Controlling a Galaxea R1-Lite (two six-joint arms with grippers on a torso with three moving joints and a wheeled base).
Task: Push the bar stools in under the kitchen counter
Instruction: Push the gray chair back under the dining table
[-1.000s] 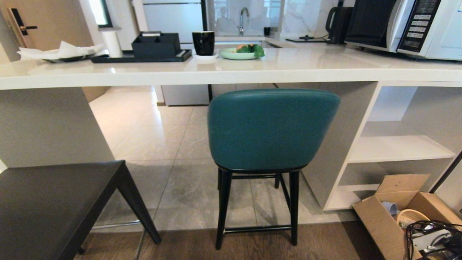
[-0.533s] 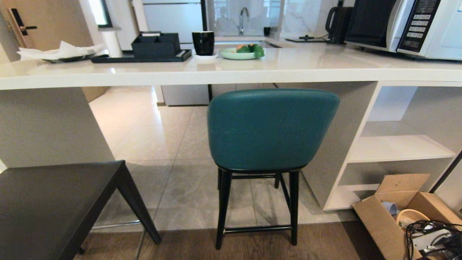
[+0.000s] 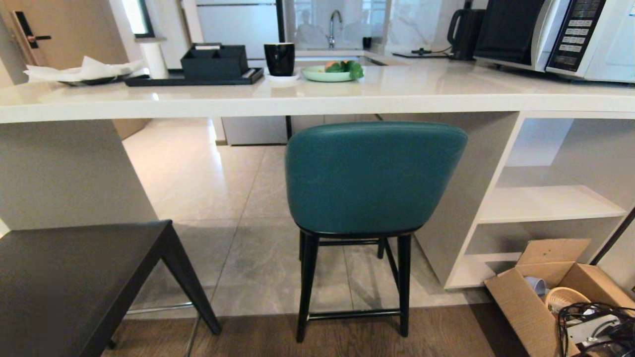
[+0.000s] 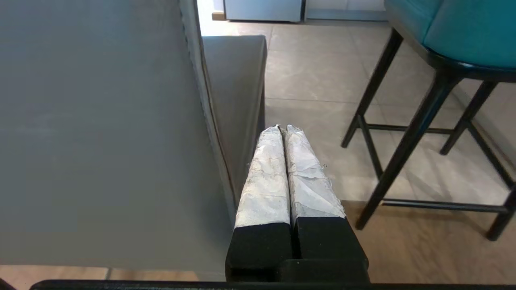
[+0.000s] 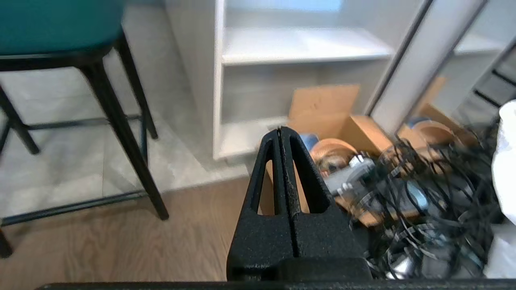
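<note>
The teal bar stool (image 3: 372, 178) with black legs stands at the kitchen counter (image 3: 317, 99), its curved back just below the white slab's front edge. A second bar stool's dark seat (image 3: 74, 282) fills the near left corner, out in front of the counter. Neither gripper shows in the head view. My left gripper (image 4: 282, 128) is shut and empty, close beside a flat grey surface (image 4: 100, 133), with the teal stool (image 4: 463, 28) off to its other side. My right gripper (image 5: 280, 129) is shut and empty, low over the floor between the teal stool (image 5: 52, 24) and a box.
An open cardboard box (image 3: 555, 292) of cables and a basket sits on the floor at the right, before white shelves (image 3: 545, 203). On the counter stand a microwave (image 3: 560, 34), a black cup (image 3: 279, 58), a green plate (image 3: 327, 74) and a black tray (image 3: 198, 78).
</note>
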